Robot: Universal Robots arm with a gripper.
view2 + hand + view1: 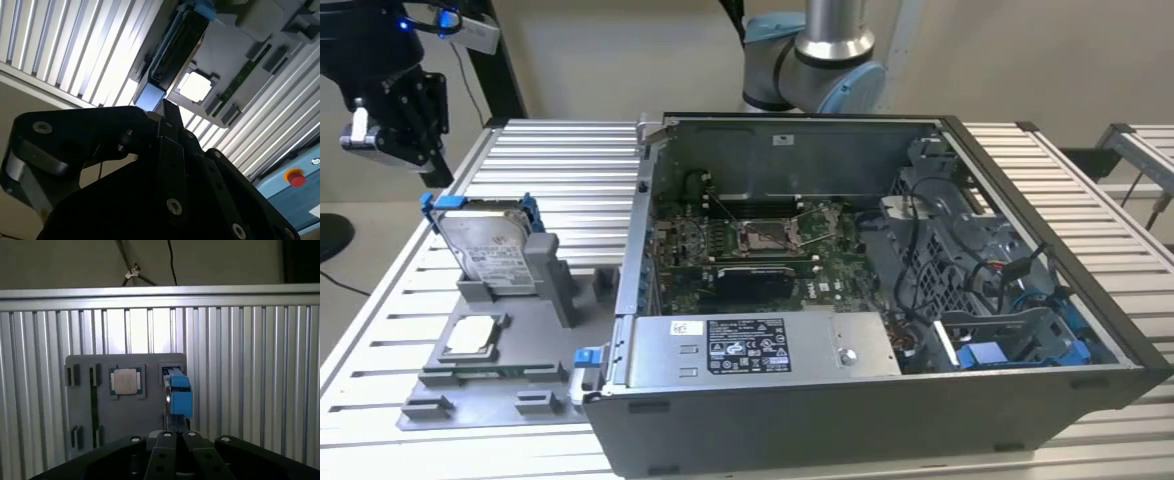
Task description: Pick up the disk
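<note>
— Where's the disk (491,240)?
— Well apart from the fingers (162,455), below and ahead of them, on edge in the grey holder (145,415), likely so its blue frame can be gripped.
— And the fingers?
— Pressed together, holding nothing.

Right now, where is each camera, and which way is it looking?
Exterior view: off the arm, high up, looking down on the open computer case and the disk; the arm's base and the gripper show.
First wrist view: on the wrist, looking past the shut gripper at the disk standing in its grey holder.
Second wrist view: on the wrist, looking slantwise over the gripper at the disk.
All three share the disk.
</note>
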